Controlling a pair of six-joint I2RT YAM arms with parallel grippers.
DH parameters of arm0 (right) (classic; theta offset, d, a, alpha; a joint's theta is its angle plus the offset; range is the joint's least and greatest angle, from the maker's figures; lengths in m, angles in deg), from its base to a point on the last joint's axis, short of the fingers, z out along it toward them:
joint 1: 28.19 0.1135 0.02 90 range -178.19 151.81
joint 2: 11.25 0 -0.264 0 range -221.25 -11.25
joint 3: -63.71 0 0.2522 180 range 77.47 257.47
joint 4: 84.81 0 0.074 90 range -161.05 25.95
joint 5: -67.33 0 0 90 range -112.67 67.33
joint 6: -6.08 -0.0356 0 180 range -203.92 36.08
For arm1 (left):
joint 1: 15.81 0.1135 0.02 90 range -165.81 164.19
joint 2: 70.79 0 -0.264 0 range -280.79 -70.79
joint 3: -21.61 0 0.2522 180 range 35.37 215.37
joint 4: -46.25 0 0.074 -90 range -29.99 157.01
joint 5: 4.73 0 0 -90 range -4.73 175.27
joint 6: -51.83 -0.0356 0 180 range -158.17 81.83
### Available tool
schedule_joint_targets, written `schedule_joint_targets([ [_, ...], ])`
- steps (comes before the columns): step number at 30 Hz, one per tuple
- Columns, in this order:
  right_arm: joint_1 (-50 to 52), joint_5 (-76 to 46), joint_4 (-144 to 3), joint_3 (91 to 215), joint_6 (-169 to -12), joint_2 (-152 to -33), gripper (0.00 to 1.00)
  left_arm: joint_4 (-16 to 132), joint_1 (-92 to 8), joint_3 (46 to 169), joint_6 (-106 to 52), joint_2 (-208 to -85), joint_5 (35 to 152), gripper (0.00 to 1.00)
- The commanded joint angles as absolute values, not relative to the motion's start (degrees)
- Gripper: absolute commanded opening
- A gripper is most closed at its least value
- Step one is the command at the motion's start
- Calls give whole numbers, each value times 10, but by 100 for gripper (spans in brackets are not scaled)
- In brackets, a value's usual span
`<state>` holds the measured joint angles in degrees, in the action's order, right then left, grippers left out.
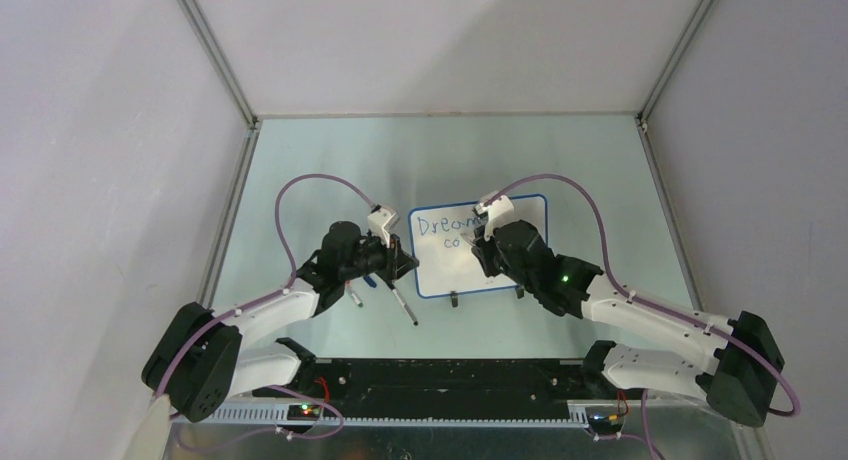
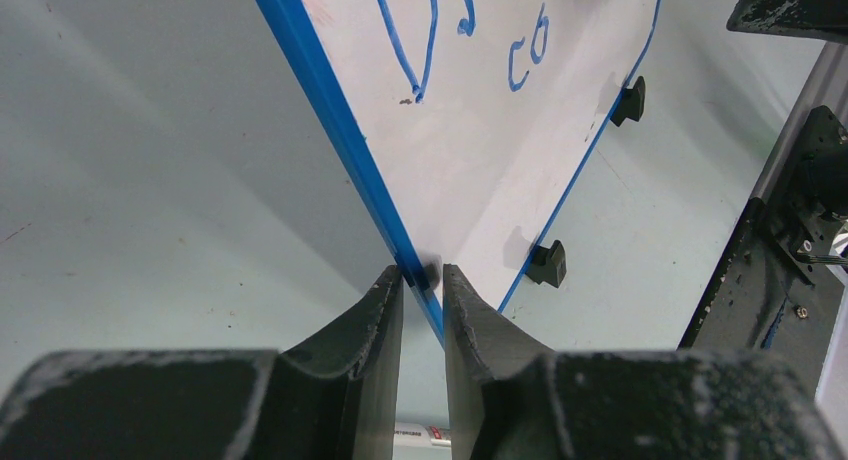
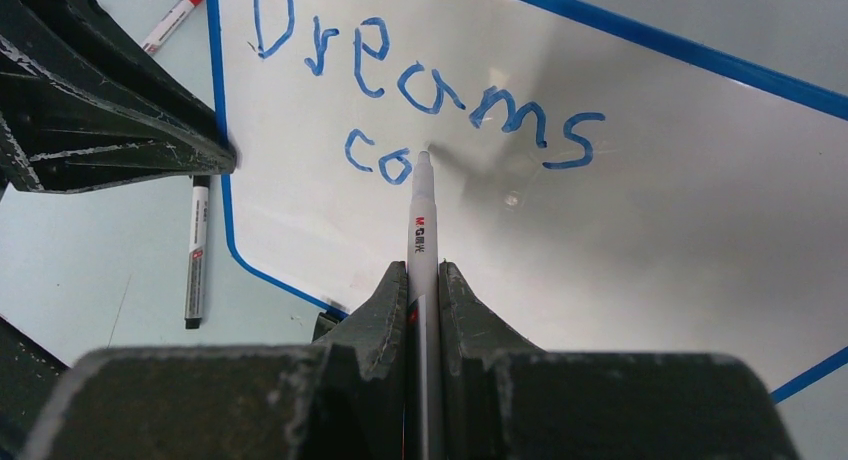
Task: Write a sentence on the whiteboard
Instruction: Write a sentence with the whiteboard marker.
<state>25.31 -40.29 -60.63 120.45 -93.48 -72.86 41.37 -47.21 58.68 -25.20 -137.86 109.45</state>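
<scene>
The whiteboard [image 1: 445,272] stands tilted on the tabletop [image 1: 330,160], its edge pinched by the left tool [image 2: 423,275]. The right tool [image 3: 424,275] clamps a marker [image 3: 421,215], tip at the whiteboard. The sentence [image 3: 430,85] reads "Dreams co"; the rest seems unwritten.

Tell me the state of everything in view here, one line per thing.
Whiteboard: standing tilted on the table, left edge clamped.
Sentence: unfinished; "Dreams" written, "co" begun.
Pen: uncapped, tip on the board right after "co".
Left gripper: shut on the whiteboard's edge.
Right gripper: shut on the pen.
Black marker: lying loose on the table.
Red marker: lying loose on the table.
</scene>
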Motion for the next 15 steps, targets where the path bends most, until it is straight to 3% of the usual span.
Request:
schedule_joint_targets([
  [1,251,-415,-609,1205,-939,-731,0,408,-475,599,-265,-1369,1100,26],
  [15,240,-415,-606,1205,-947,-747,0,408,-476,599,-265,-1369,1099,26],
])
